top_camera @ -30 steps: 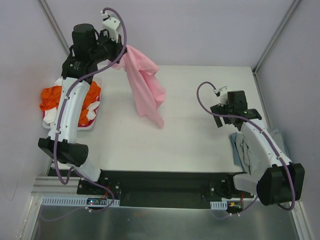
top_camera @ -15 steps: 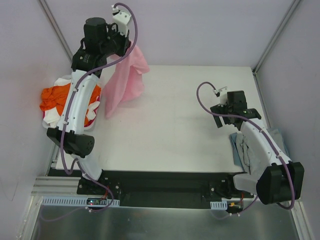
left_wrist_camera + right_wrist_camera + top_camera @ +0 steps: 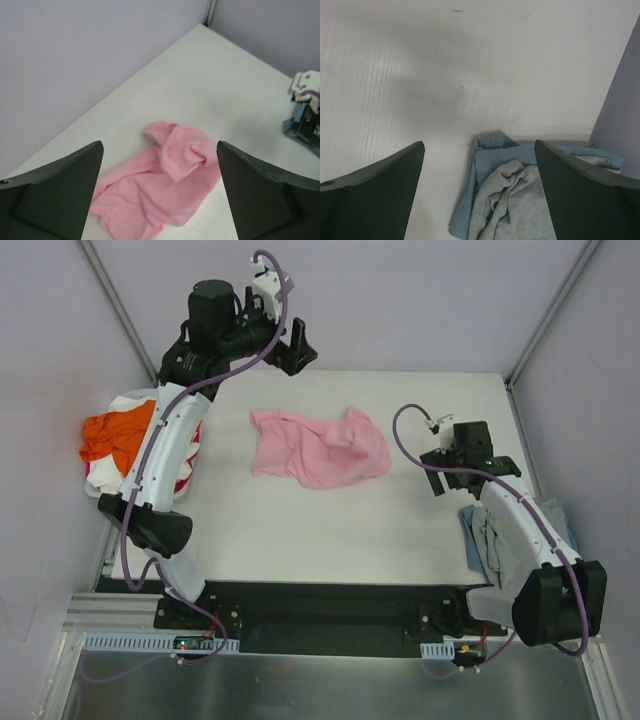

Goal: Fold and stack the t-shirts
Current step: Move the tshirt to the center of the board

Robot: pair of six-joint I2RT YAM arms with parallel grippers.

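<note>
T-shirt [image 3: 318,447], pink, far from table [image 3: 300,540] edges

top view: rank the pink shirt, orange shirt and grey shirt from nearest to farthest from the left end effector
1. pink shirt, crumpled mid-table, closest to the left end effector
2. orange shirt, in the pile at the table's left edge
3. grey shirt, far right, beside the right arm
</note>
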